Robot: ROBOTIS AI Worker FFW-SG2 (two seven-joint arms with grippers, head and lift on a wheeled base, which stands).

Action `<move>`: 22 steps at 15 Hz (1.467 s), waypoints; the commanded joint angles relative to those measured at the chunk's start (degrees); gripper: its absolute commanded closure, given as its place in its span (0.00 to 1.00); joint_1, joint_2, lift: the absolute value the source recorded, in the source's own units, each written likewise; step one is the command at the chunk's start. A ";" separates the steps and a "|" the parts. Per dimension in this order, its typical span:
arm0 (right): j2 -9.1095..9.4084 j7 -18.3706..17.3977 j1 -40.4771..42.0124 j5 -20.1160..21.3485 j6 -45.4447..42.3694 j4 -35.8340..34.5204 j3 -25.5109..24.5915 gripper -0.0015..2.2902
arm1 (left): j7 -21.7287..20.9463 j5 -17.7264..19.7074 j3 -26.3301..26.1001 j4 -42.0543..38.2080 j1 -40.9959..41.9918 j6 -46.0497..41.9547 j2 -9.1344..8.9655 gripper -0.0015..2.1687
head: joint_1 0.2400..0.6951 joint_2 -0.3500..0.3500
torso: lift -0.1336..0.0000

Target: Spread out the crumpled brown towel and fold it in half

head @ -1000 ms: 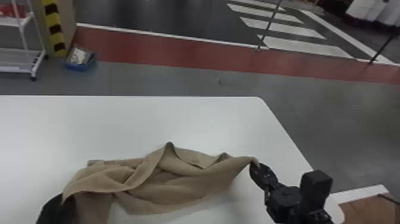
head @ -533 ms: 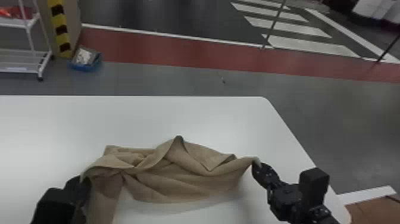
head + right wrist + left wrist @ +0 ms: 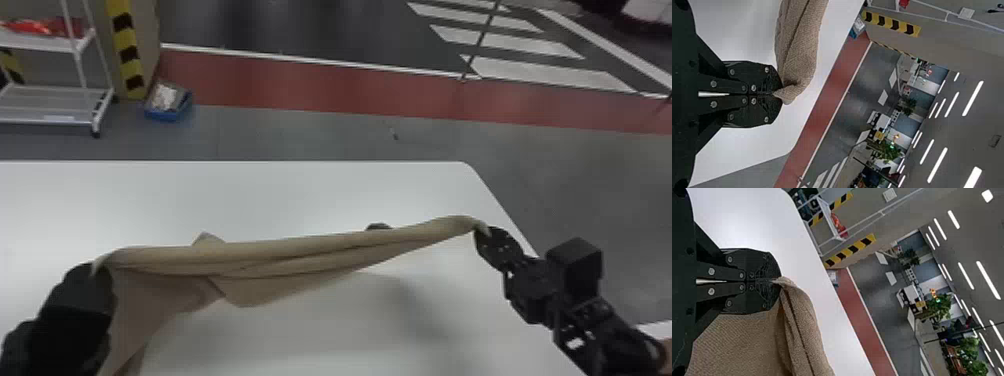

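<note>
The brown towel [image 3: 280, 255] hangs stretched between both grippers above the white table, its top edge nearly straight and its lower part in folds. At the left of the head view my left gripper [image 3: 97, 270] holds one corner; in the left wrist view the left gripper [image 3: 775, 281] is closed on the towel [image 3: 801, 325]. My right gripper [image 3: 482, 232] grips the opposite corner at the right, and in the right wrist view the right gripper [image 3: 777, 94] is pinched on the towel [image 3: 797, 58]. Part of the towel's left side drapes down past the near edge of the head view.
The white table [image 3: 325, 195] stretches under the towel, with its far right corner rounded. On the floor beyond stand a white shelf cart [image 3: 50, 105] and a blue bin [image 3: 167, 102].
Both grippers have moved apart, pulling the towel taut and lifting it off the table. The bunched middle has straightened into a long band.
</note>
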 commanded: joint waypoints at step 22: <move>0.26 14.22 -0.62 19.78 -11.38 5.64 -2.01 0.62 | 0.47 -16.41 -8.72 5.90 4.43 0.72 -0.45 0.00 | 1.00 0.08 | 0.07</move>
